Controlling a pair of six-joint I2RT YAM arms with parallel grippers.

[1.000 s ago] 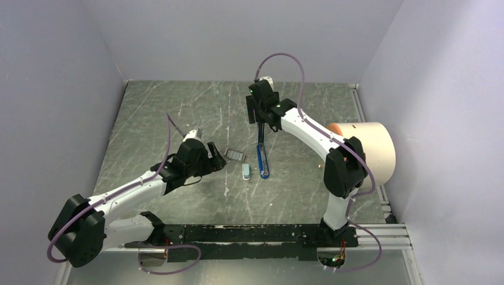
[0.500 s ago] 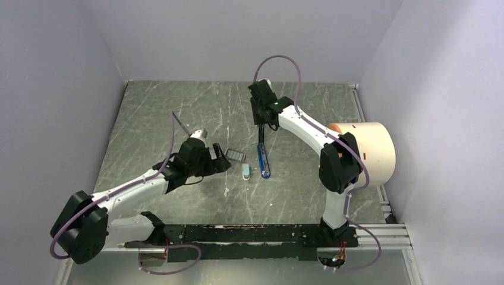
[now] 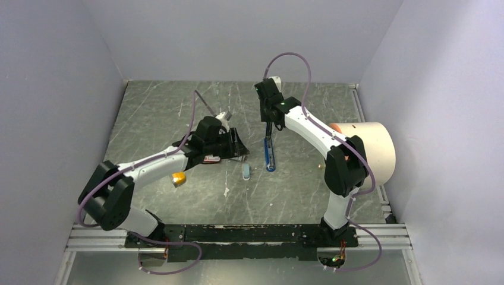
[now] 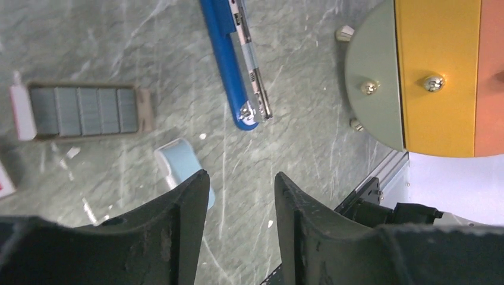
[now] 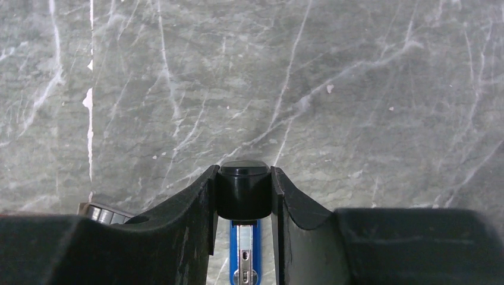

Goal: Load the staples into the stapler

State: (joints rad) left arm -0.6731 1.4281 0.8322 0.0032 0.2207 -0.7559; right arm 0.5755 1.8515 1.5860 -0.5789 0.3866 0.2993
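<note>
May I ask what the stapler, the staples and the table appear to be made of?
The stapler: blue body looks like glossy plastic; its rail is shiny metal, reflecting light. The staples: dull grey metal strips, probably steel. The table: grey marble-look veining, possibly laminate.

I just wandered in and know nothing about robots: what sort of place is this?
Probably a robot test booth: a left arm and right arm bolted to a rail, plain walls boxing in a scuffed table, and a blue stapler with staples laid out.
</note>
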